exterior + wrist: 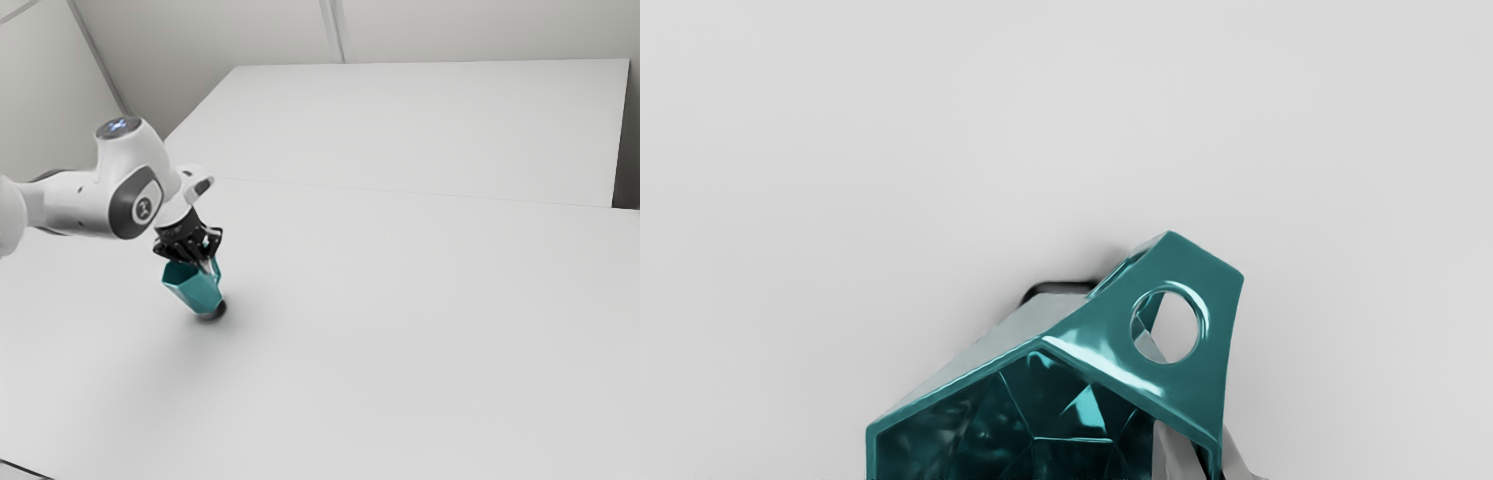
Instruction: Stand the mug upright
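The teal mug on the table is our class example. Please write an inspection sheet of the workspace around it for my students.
Surface: pale grey table, plain, with a thin seam across it.
Job's things: teal faceted mug, tilted, not upright; its handle has a round hole.
Clutter: nothing seen.
Gripper: black two-finger gripper, shut on the mug's wall near the handle, one finger inside, one outside.
Cables: none identifiable; a thin dark line at the exterior view's lower left may be an edge or cable.
Surroundings: pale walls behind.
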`<action>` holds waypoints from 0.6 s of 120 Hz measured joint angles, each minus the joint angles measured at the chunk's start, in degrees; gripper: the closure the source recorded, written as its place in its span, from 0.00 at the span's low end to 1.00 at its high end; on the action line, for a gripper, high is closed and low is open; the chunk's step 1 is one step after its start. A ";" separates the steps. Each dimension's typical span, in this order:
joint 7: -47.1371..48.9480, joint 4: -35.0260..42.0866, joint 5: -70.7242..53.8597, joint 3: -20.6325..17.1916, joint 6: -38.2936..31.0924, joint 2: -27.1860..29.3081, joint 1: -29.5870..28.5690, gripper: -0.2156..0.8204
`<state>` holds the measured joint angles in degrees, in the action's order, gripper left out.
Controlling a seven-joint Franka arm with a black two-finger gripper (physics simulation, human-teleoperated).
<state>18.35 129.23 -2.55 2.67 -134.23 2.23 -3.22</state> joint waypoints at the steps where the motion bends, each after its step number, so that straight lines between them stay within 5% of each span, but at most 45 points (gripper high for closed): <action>1: 0.21 0.02 0.02 -0.01 -0.03 -0.09 0.02 0.97; 42: 6.71 0.19 0.60 -0.04 -1.85 -3.13 0.78 0.96; 72: 8.97 0.17 0.01 -0.21 -1.41 -1.99 1.18 0.48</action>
<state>27.32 129.40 -2.54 2.46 -135.64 0.25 -2.04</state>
